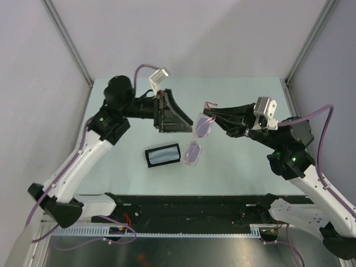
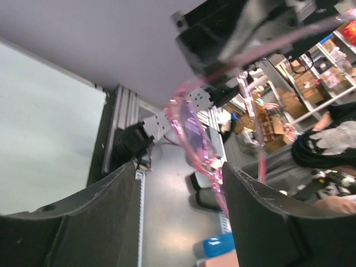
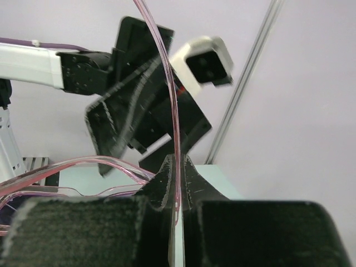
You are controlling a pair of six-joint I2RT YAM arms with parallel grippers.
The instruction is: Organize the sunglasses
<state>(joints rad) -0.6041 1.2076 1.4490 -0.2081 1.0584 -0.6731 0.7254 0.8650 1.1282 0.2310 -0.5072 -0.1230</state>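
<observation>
Your right hand is clamped shut on one slim temple arm of the thin-framed, pale pink, purple-lensed sunglasses, held over the middle of the pale green counter. Your left hand is spread wide, its fingertips just short of the frame, not pinching it. Risk: a single-temple grip could let the frame swing or strain its hinge, and a hard left closure could bend it. The black oblong case lies near, below the left hand. Open counter lies to the right and rear.
</observation>
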